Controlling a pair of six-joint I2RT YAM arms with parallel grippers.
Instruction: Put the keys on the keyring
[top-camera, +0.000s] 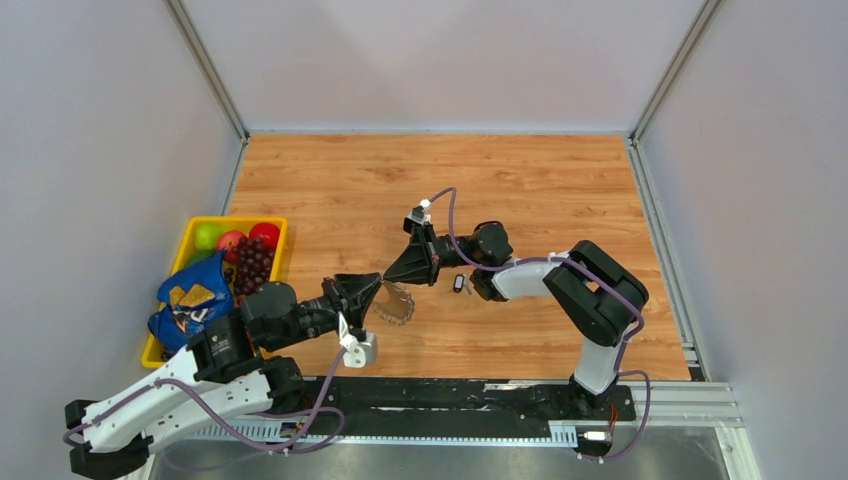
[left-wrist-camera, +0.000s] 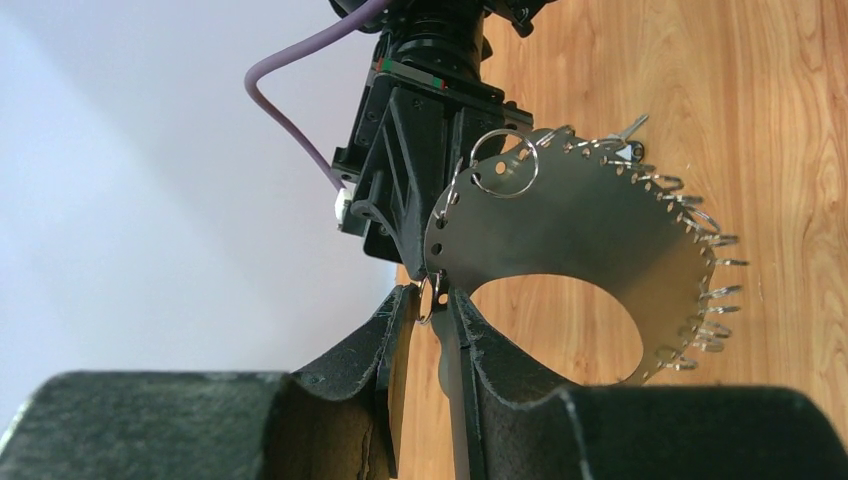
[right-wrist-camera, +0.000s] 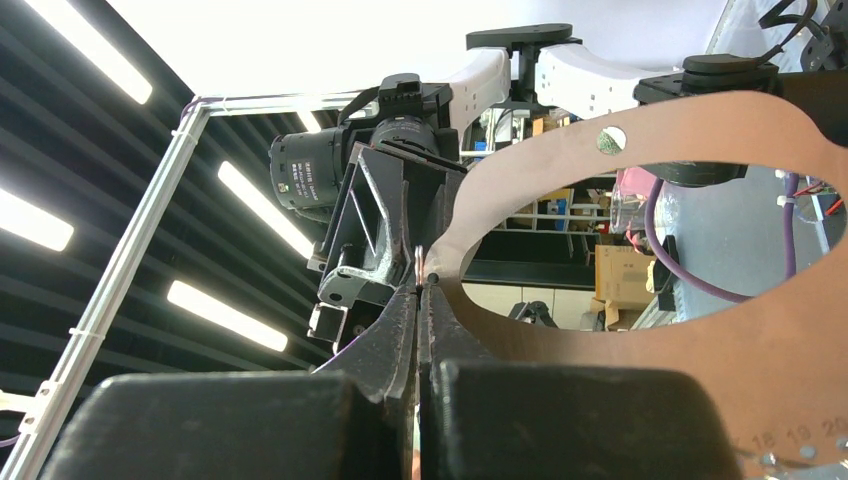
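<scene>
Keyring (top-camera: 396, 306): centre of the top view, between the two gripper tips. Right gripper (right-wrist-camera: 422, 285): clenched on its rim. Left gripper (left-wrist-camera: 428, 300): jaws part open, straddling the rim. Key (top-camera: 459, 283): black-headed, on the table (top-camera: 560, 190), right of the keyring.

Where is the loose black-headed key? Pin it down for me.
Top view: the black-headed key lies on the table just right of centre, close beside the right arm's wrist, right of the keyring.
</scene>
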